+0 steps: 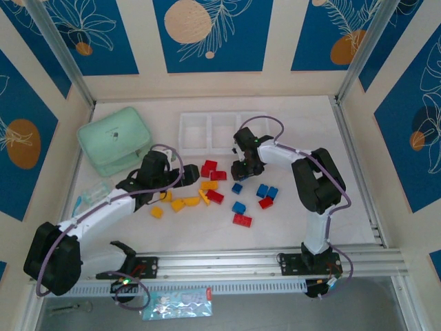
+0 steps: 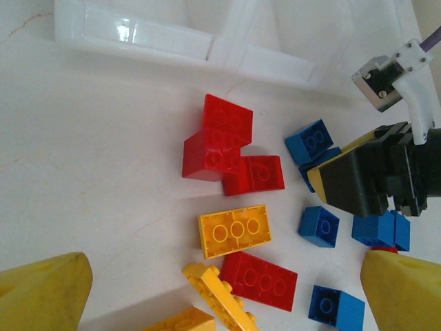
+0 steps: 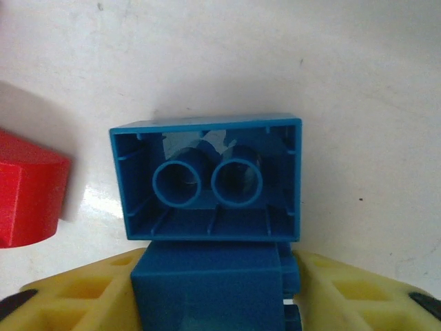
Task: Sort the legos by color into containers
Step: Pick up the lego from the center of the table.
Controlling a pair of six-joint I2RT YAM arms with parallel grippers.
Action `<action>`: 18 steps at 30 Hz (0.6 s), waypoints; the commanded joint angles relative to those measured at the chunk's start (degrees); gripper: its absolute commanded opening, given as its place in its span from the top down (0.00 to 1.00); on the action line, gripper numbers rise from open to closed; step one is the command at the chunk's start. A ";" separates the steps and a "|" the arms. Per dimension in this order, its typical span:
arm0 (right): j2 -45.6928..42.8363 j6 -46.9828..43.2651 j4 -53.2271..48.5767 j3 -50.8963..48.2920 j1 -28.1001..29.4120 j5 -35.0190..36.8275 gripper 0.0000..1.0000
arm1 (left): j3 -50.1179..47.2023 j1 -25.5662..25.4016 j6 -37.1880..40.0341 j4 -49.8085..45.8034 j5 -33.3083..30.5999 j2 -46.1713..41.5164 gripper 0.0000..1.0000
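Observation:
The legos lie loose in mid-table: red ones (image 1: 210, 169), yellow ones (image 1: 180, 202) and blue ones (image 1: 265, 191). My right gripper (image 1: 242, 169) is down among them, its yellow fingers (image 3: 344, 289) pressed on either side of a blue lego (image 3: 207, 283). A second blue lego (image 3: 207, 179) lies hollow side up just ahead of it, with a red one (image 3: 27, 196) to the left. My left gripper (image 2: 220, 289) hovers open over a yellow lego (image 2: 234, 231) and a red lego (image 2: 258, 279). The containers (image 1: 180, 134), a white three-compartment tray, stand behind the pile.
A mint-green lidded box (image 1: 114, 141) stands at the back left. A clear plastic bag (image 1: 93, 193) lies beside the left arm. A metal rail (image 1: 275, 262) runs along the near edge. Walls enclose the table on three sides.

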 commanded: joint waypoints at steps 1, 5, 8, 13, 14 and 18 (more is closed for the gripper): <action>-0.18 -0.76 -1.44 1.67 0.74 0.93 0.55 | 2.03 -0.48 1.31 -1.84 -0.83 -0.44 0.00; -2.34 -1.27 -2.58 1.59 1.69 2.43 0.61 | 2.39 -0.48 2.11 -2.73 -1.32 -0.97 0.00; -4.71 -1.12 -4.61 2.07 2.99 4.36 0.64 | 2.98 -0.46 2.72 -4.19 -2.35 -1.82 0.00; -7.44 -1.11 -7.69 4.59 5.88 6.80 0.66 | 3.68 -0.17 4.08 -6.94 -4.72 -4.32 0.00; -7.45 -1.10 -8.17 5.63 6.44 6.92 0.67 | 3.92 -0.05 4.44 -7.68 -5.15 -4.78 0.00; -6.26 -1.05 -7.67 10.91 7.89 5.83 0.67 | 5.26 0.99 5.08 -11.33 -7.15 -6.13 0.00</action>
